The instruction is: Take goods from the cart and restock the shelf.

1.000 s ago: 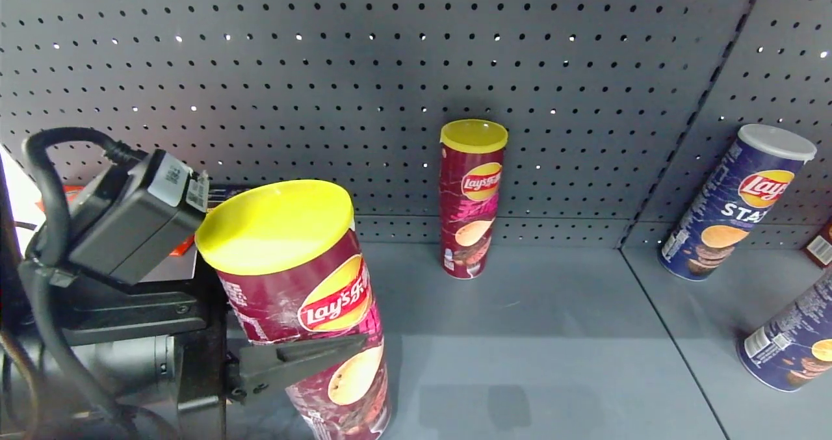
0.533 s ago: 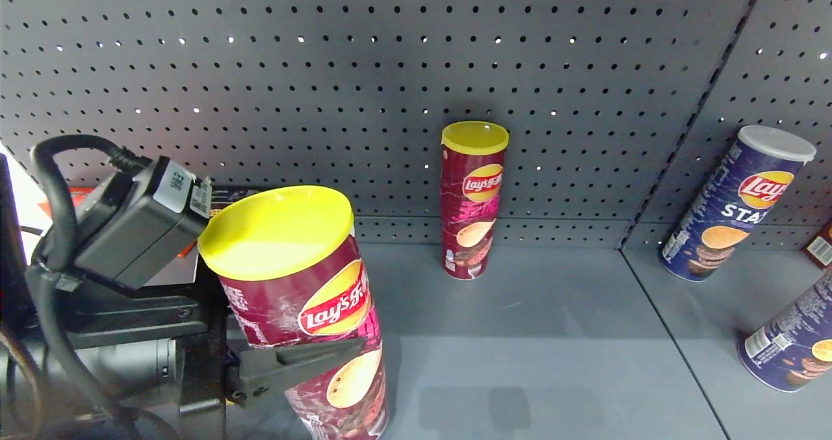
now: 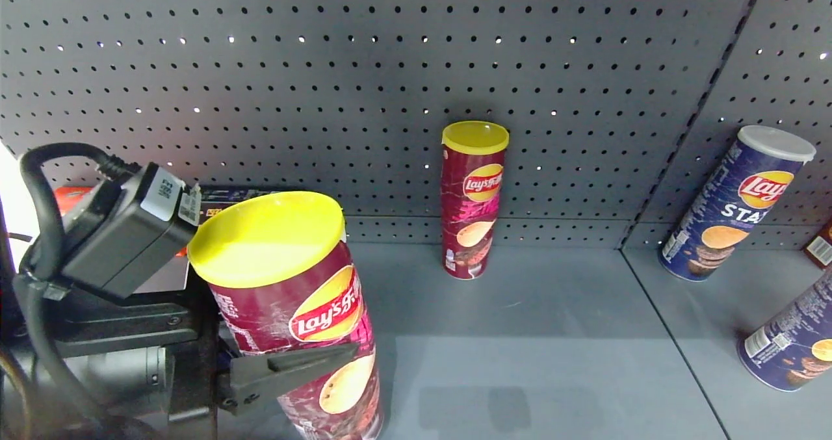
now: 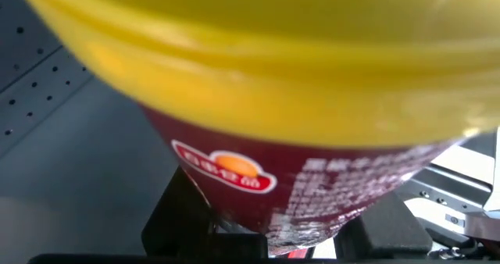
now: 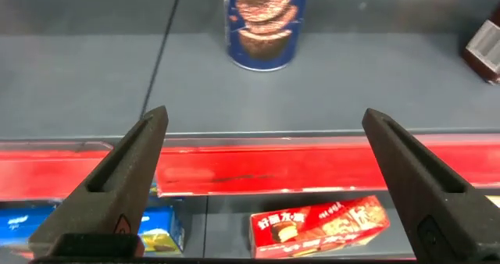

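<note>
You had the maroon chip can [image 3: 296, 310], yellow-lidded and upright, at the front left of the shelf [image 3: 520, 355]. The left tool [image 3: 312, 362] was clamped across its lower body, and you could not tell whether its base touched the shelf. From the left wrist the maroon chip can [image 4: 312, 194] sat close under the camera. A second maroon can [image 3: 473, 199] stood well behind it, against the pegboard [image 3: 325, 69]. In the bay to the right were a white-lidded blue can [image 3: 734, 203] near the back and a front blue can [image 3: 790, 346]. Your right tool [image 5: 262, 127] was spread wide and held nothing, before the red shelf edge [image 5: 258, 166], with a red snack box [image 5: 316, 221] on the level below.
</note>
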### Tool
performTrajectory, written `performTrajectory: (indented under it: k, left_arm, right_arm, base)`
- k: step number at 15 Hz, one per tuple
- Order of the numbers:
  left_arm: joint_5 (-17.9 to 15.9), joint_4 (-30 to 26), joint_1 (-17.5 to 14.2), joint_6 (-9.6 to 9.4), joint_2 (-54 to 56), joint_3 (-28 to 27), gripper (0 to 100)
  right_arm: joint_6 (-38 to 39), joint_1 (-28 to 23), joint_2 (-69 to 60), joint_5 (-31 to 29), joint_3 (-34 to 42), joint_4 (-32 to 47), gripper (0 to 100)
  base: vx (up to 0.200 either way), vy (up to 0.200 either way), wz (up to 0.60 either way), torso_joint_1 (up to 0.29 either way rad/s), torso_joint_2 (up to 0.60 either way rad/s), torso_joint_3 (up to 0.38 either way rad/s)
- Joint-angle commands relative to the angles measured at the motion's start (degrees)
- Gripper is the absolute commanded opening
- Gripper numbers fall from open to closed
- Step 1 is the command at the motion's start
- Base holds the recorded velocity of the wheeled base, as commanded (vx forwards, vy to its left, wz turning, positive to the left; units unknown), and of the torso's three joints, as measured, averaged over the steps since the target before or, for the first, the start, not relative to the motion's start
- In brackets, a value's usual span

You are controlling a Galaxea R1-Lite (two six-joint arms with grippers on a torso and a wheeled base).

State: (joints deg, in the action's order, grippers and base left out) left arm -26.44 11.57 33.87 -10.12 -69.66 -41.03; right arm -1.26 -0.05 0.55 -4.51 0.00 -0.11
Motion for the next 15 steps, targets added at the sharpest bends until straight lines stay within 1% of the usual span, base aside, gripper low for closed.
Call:
performTrajectory:
  k: [1, 2, 3, 4, 5, 6, 7, 8, 9, 10, 12, 13, 15]
  left_arm:
    - [0.0, 0.0, -0.5, 0.01, 0.2, -0.2, 0]
    - [0.0, 0.0, -0.6, 0.10, 0.2, 0.0, 0]
    - [0.0, 0.0, -0.6, 0.01, 0.1, 0.3, 0]
    - [0.0, 0.1, -0.4, -0.08, 0.1, 1.0, 0]
    - [0.0, 0.2, 0.2, -0.17, 0.1, 1.6, 0]
    - [-0.2, 0.5, 0.4, -0.25, 0.0, 2.6, 0]
    - [-0.1, 0.8, 0.7, -0.43, -0.1, 3.6, 0]
    - [-0.1, 0.8, 0.8, -0.43, -0.1, 3.7, 0]
    - [-0.1, 0.8, 0.8, -0.34, 0.0, 4.5, 0]
    - [-0.1, 0.7, 0.8, -0.34, 0.0, 4.2, 0]
    - [-0.1, 0.7, 0.5, -0.25, 0.1, 4.4, 0]
    - [-0.1, 0.7, 0.5, -0.25, 0.1, 4.6, 0]
    - [0.0, 0.7, 0.4, -0.25, 0.1, 4.6, 0]
  right_arm:
    - [-1.7, 0.0, 0.1, 0.3, 0.0, -0.1, 100]
    - [2.1, 0.0, 0.1, -0.6, -0.1, 0.2, 100]
    - [4.2, -2.0, 3.0, -2.1, -1.1, -0.5, 100]
    - [-4.3, -3.6, 10.2, 1.6, -15.5, -3.1, 100]
    - [-0.6, -9.8, 22.1, 4.6, -21.3, -4.5, 100]
    - [0.9, -8.0, 17.0, 6.2, -21.4, -3.2, 100]
    - [-3.1, -7.2, 11.6, 8.6, -21.0, 2.9, 100]
    - [-3.9, -7.3, 10.3, 9.3, -21.2, 5.4, 100]
    - [-4.9, -7.0, 5.0, 13.5, -23.5, 14.5, 100]
    - [-5.1, -6.9, 5.0, 14.5, -25.2, 15.5, 100]
    - [-5.1, -6.9, 5.4, 21.1, -27.3, 15.8, 100]
    - [-5.1, -7.3, 6.9, 23.3, -28.8, 15.7, 100]
    - [-5.1, -7.2, 14.0, 26.8, -35.4, 15.2, 100]
  base:
    - [0.000, 0.000, 0.00, 0.000, 0.00, 0.000]
    - [0.000, 0.000, 0.00, 0.000, 0.00, 0.000]
    - [0.000, 0.000, 0.00, 0.000, 0.00, 0.000]
    - [0.000, 0.000, 0.00, 0.000, 0.00, 0.000]
    - [0.000, 0.000, 0.00, 0.000, 0.00, 0.000]
    - [0.000, 0.000, 0.00, 0.000, 0.00, 0.000]
    - [0.000, 0.000, 0.00, 0.000, 0.00, 0.000]
    - [0.000, 0.000, 0.00, 0.000, 0.00, 0.000]
    - [0.000, 0.000, 0.00, 0.000, 0.00, 0.000]
    - [0.000, 0.000, 0.00, 0.000, 0.00, 0.000]
    - [0.000, 0.000, 0.00, 0.000, 0.00, 0.000]
    - [0.000, 0.000, 0.00, 0.000, 0.00, 0.000]
    - [0.000, 0.000, 0.00, 0.000, 0.00, 0.000]
